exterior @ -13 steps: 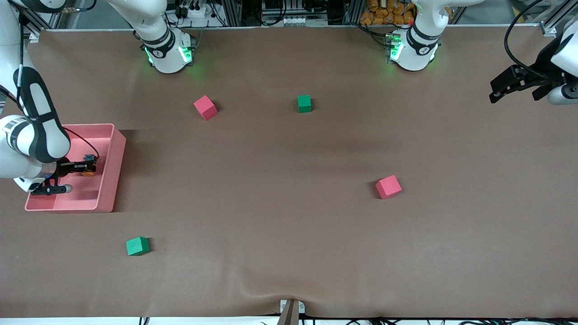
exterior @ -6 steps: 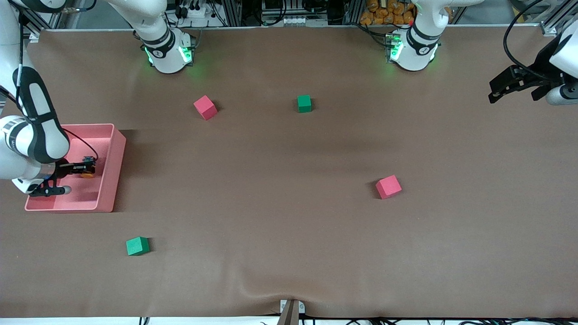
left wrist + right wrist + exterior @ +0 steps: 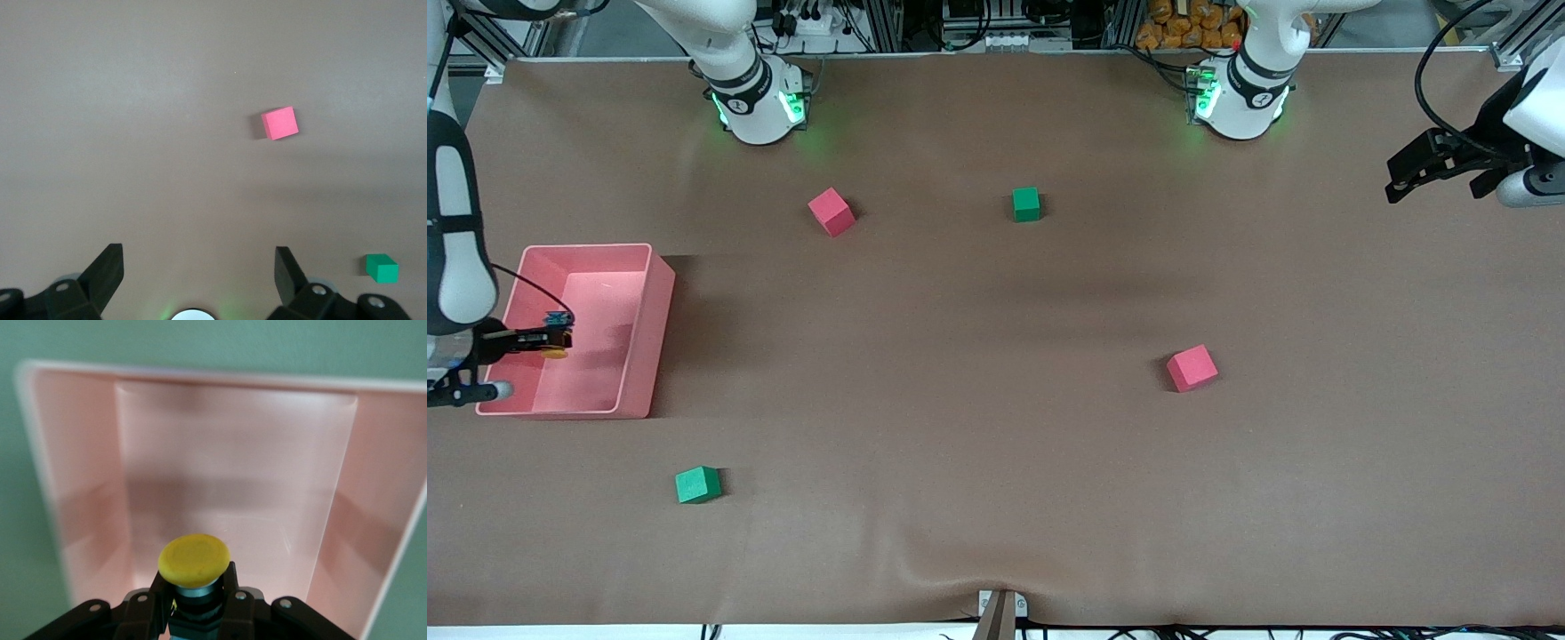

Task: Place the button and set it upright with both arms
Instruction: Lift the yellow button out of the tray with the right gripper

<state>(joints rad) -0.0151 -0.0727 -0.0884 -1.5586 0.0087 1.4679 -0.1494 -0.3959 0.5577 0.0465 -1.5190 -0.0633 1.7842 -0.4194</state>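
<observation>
The right gripper (image 3: 551,340) is clamped on the button (image 3: 556,350), up in the air over the pink bin (image 3: 660,293). In the right wrist view its round cap (image 3: 194,560) points away from the fingers, toward the bin floor. The left gripper (image 3: 1398,185) waits with fingers apart; its wrist view shows that gap.

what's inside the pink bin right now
Nothing visibly rests in the pink bin. The right gripper holds the button above it; the floor directly under them is covered.
</observation>
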